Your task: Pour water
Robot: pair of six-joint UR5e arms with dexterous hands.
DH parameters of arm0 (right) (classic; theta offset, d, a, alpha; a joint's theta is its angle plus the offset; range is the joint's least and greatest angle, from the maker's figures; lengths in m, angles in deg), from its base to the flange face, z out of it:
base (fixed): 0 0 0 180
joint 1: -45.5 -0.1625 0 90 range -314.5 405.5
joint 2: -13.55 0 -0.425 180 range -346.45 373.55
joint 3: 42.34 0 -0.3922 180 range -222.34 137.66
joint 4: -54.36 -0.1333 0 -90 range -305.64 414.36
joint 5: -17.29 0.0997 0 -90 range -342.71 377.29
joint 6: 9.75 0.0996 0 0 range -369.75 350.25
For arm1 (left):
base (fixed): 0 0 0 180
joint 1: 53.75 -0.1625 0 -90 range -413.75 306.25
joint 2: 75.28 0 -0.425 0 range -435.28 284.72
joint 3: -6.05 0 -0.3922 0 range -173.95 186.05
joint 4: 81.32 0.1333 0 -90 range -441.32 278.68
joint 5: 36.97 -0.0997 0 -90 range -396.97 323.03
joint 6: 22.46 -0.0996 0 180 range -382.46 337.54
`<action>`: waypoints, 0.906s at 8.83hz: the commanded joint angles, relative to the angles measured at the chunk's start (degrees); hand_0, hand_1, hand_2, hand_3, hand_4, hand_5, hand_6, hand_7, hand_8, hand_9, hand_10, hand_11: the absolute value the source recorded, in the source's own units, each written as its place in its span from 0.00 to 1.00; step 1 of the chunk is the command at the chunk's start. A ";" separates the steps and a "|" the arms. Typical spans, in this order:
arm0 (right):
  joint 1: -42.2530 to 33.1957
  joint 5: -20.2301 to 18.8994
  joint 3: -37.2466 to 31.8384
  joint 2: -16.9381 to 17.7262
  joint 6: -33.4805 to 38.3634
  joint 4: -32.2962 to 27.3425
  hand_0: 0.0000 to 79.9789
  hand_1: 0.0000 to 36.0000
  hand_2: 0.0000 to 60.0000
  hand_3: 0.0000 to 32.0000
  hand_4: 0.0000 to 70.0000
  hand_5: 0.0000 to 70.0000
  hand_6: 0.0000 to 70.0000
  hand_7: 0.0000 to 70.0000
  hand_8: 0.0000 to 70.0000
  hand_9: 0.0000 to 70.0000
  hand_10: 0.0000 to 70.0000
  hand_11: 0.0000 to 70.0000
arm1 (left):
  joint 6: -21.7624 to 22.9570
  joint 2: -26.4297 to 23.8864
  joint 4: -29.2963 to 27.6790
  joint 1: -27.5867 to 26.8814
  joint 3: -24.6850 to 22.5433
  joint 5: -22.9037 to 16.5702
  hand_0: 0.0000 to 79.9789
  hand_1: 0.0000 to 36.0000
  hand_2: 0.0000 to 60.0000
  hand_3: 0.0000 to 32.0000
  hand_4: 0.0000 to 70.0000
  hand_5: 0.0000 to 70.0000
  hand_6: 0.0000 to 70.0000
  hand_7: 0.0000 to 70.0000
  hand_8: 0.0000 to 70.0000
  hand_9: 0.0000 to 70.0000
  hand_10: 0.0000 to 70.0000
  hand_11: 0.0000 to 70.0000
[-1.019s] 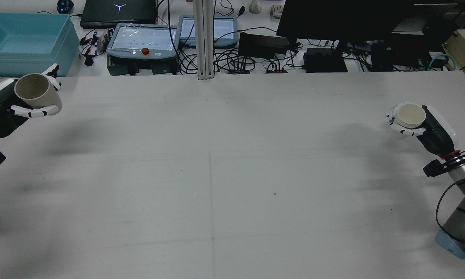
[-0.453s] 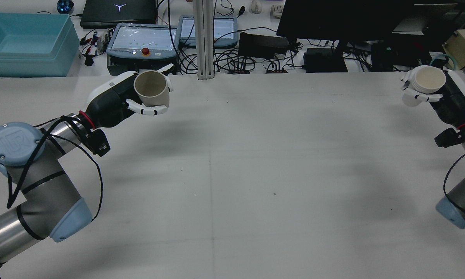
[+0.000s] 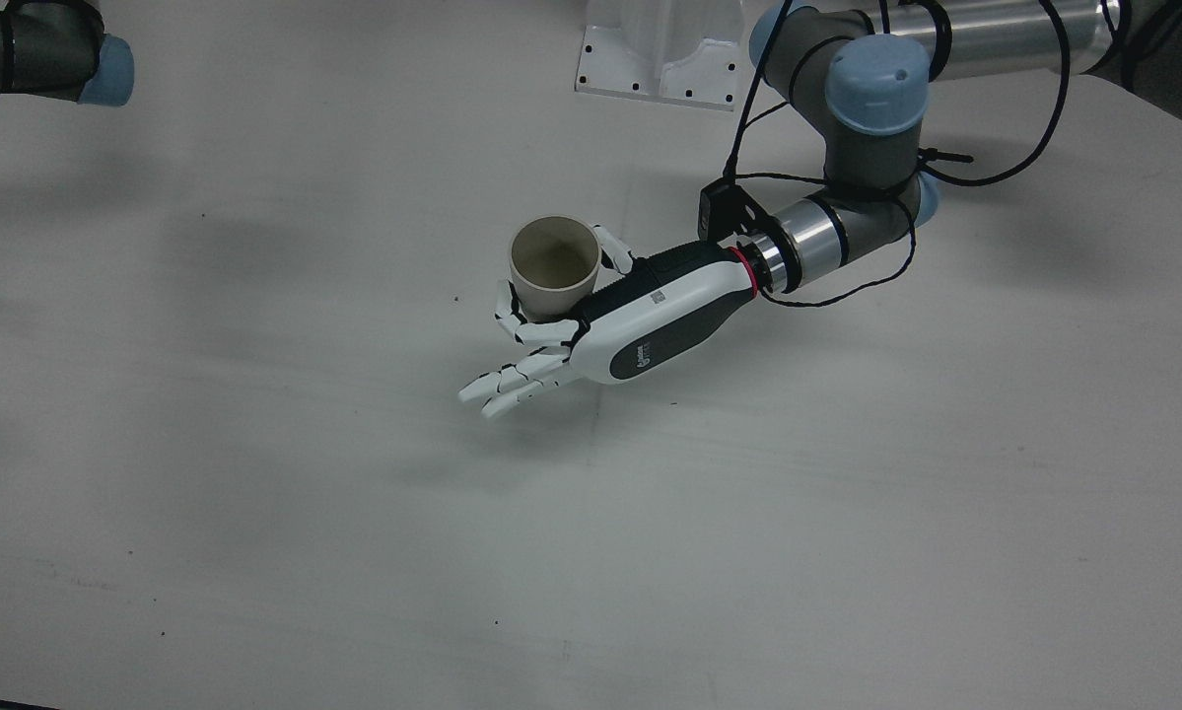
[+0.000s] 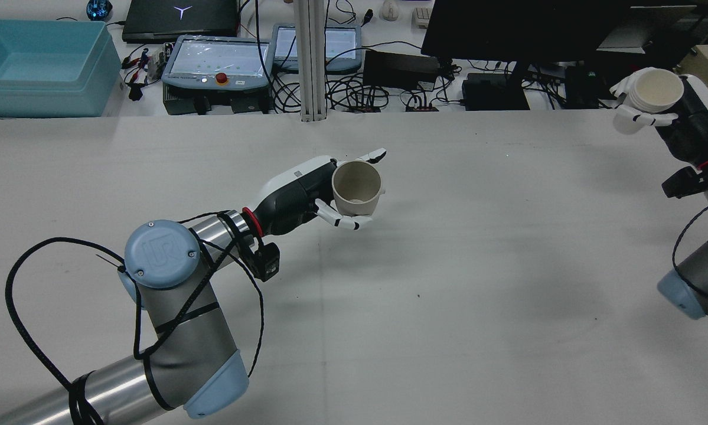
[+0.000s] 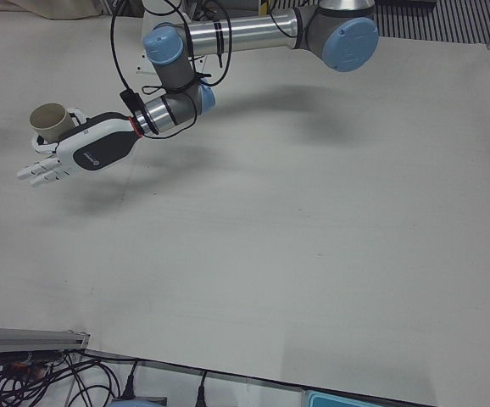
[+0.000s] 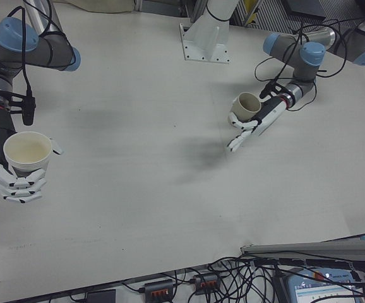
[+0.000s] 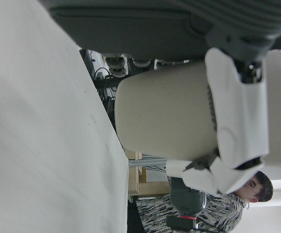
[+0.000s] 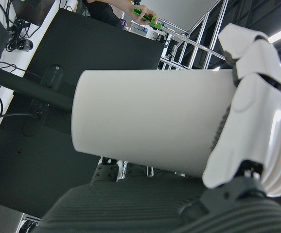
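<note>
— Two cups are up in the air, so how far along is the pouring?

— Not begun, I judge. Start with the worktop (image 4: pixel 424 330): it is bare, with nothing set down on it. Both cups are held upright, mouths up, and they are well apart.

— Where is each?

— The left arm (image 4: pixel 170 295) reaches from the near left corner of the rear view toward the middle of the worktop. Its left hand (image 4: pixel 306 192) holds the beige cup (image 4: pixel 356 188) above the centre, somewhat toward the far edge. Some fingers wrap the cup's wall; in the front view the others (image 3: pixel 512 385) stick out straight below it, touching nothing.

— And the other?

— The right hand (image 4: pixel 655 109) grips the white cup (image 4: pixel 658 91) with its fingers curled round the wall, out by the far right corner of the worktop, raised high. The right-front view shows the same cup (image 6: pixel 28 153) open-mouthed above that hand (image 6: pixel 15 180).

— Any water?

— I cannot tell; both insides look pale and dry from above, but that is no proof.

— What is left?

— Nearly everything, by my reading: bring the cups together, put one rim over the other's mouth, then tilt.
</note>
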 commanded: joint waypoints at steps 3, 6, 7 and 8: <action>7.78 -1.71 21.93 -4.51 -13.68 17.44 0.67 0.45 0.45 0.00 0.42 1.00 0.68 0.63 0.42 0.54 0.41 0.62 | -1.98 -4.29 -3.97 -6.31 8.77 -1.21 0.61 1.00 1.00 0.00 0.47 0.79 0.04 0.07 0.00 0.00 0.05 0.11; 15.42 -4.97 36.89 -7.33 -31.52 31.00 0.70 0.50 0.48 0.00 0.43 1.00 0.68 0.63 0.41 0.53 0.39 0.59 | -1.80 -4.29 -5.90 -5.78 11.41 -1.83 0.60 1.00 1.00 0.00 0.46 0.80 0.04 0.07 0.00 0.00 0.05 0.11; 18.06 -4.97 40.59 -7.41 -37.49 34.69 0.70 0.49 0.39 0.00 0.43 1.00 0.66 0.63 0.39 0.51 0.36 0.54 | -1.80 -4.20 -6.08 -5.26 11.50 -1.92 0.60 1.00 1.00 0.00 0.45 0.79 0.04 0.07 0.00 0.00 0.05 0.11; 19.74 -4.97 43.93 -7.24 -44.07 39.16 0.70 0.48 0.34 0.00 0.42 1.00 0.63 0.61 0.37 0.49 0.33 0.50 | -1.54 -4.29 -6.26 -4.38 11.50 -3.40 0.60 1.00 1.00 0.00 0.45 0.79 0.04 0.07 0.00 0.00 0.05 0.10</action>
